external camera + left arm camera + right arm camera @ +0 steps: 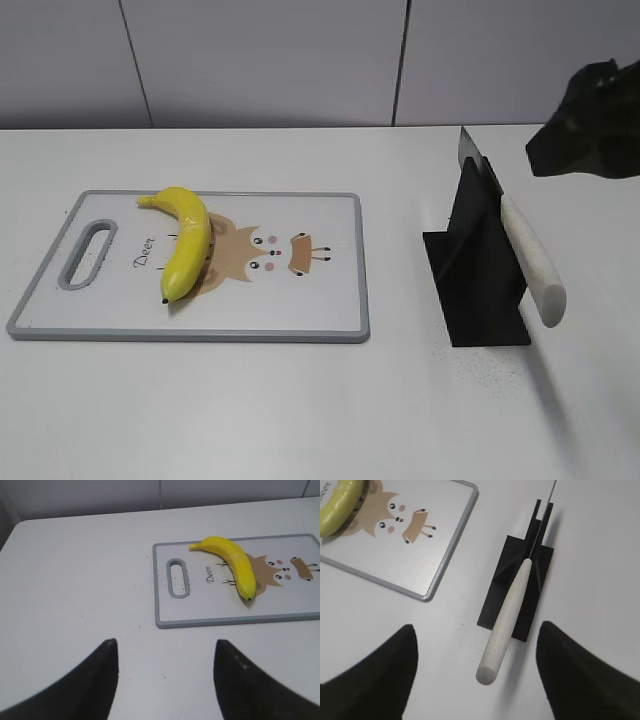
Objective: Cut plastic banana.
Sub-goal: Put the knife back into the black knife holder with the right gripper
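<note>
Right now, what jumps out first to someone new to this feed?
The bright yellow plastic banana lying whole on the deer-print cutting board at the left. On the right, a white-handled knife sits blade-up in a black stand, with the right gripper above its handle, jaws open.

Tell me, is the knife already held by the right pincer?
No, the right pincer is open above the table, and the knife rests untouched in its black stand.
</note>
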Tool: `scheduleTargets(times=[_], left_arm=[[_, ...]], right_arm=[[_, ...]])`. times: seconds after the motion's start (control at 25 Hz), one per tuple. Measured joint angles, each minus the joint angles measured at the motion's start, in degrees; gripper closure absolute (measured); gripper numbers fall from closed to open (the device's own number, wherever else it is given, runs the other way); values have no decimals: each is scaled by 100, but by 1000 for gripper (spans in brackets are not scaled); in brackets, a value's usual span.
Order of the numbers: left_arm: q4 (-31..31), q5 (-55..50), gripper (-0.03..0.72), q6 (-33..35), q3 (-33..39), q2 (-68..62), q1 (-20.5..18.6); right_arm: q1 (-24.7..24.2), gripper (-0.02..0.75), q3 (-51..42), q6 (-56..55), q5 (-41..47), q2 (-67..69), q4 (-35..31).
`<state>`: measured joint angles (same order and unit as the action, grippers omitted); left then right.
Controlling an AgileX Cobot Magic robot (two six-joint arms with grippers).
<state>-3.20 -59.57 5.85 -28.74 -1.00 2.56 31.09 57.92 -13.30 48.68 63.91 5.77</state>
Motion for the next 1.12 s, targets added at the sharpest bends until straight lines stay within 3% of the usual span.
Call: scheduleTargets(times=[0.36,0.8,1.12], left_arm=[[0,0,104,0,0,0,0],[0,0,104,0,0,0,0],[0,0,104,0,0,0,0]], right_arm=[[0,171,-1259,1330,31,-1473,-541],[0,180,-2972,1449,67,-3902,-577],[6,181,-3202,1454,182,-5150,-577]])
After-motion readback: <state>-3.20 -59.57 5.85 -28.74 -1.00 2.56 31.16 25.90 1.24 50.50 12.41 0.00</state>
